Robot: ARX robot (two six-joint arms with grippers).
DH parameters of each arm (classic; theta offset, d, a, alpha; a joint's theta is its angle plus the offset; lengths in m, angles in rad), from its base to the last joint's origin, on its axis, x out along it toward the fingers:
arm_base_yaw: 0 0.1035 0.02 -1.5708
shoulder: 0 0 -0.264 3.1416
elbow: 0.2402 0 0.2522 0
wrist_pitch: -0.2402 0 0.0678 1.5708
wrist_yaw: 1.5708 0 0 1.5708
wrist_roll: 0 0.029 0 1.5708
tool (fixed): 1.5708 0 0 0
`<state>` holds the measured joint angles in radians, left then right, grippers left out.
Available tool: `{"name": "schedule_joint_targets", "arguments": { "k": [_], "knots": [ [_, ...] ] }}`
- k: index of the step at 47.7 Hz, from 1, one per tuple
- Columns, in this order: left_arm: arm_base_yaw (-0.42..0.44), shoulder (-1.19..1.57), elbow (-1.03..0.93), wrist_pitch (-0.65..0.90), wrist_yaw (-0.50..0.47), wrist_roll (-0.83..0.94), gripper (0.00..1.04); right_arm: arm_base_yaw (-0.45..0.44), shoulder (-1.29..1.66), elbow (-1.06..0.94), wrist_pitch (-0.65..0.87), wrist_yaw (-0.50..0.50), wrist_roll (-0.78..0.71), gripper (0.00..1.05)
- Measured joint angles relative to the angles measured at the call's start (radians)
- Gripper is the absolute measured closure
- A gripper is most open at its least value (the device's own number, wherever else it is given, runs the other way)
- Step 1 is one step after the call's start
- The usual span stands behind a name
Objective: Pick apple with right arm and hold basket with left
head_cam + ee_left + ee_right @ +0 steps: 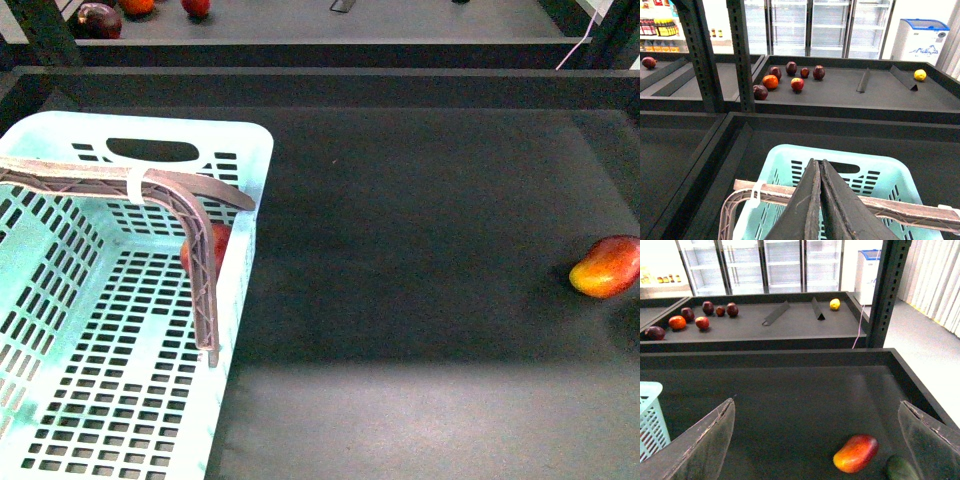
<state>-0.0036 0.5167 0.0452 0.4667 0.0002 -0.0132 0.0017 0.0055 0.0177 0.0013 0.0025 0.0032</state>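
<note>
One basket (60,330) is seen at the left of the dark desk (420,250) in the front view, and one apple (218,243) lies inside it, pressed near the basket's right wall and partly hidden behind the ribbed handle (200,270), on which one translucent white band (135,186) is wrapped. One yellow-orange-to-red mango-like fruit (607,266) rests on the desk far to the right, well apart from the basket; in the right wrist view one dark green fruit (901,469) is seen just beside it. On the far shelf (850,90), seven dark red and orange fruits are counted in the left wrist view, grouped together, with one yellow fruit (920,75) well apart from them. A white and blue chest freezer (919,39) bears a blue mountain-like mark; its writing cannot be read, and the labels of the bottles (657,27) on a distant shelf are too small to tell. The left end effector (820,200) is clenched, its jaws pressed together directly above the handle, though a grip on the handle cannot be confirmed. The right end effector (815,440) is released, its jaws spread wide above the desk, with the mango-like fruit between them and the apple out of that view, well away to the basket side.
</note>
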Motion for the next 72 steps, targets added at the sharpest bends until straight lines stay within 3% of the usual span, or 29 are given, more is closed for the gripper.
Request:
{"name": "schedule_joint_targets", "arguments": {
  "k": [6,44,50,72],
  "knots": [
    [0.0,-0.032,-0.031,0.009,0.0,0.002,1.01,0.0,0.0,0.0,0.0,0.0,0.0,0.09],
    [0.0,-0.338,-0.031,-0.288,0.0,0.002,1.01,0.0,0.0,0.0,0.0,0.0,0.0,0.09],
    [0.0,-0.481,-0.03,-0.454,0.0,0.003,1.01,0.0,0.0,0.0,0.0,0.0,0.0,0.09],
    [0.0,-0.51,-0.03,-0.463,0.0,0.003,1.01,0.0,0.0,0.0,0.0,0.0,0.0,0.09]
  ]
}}
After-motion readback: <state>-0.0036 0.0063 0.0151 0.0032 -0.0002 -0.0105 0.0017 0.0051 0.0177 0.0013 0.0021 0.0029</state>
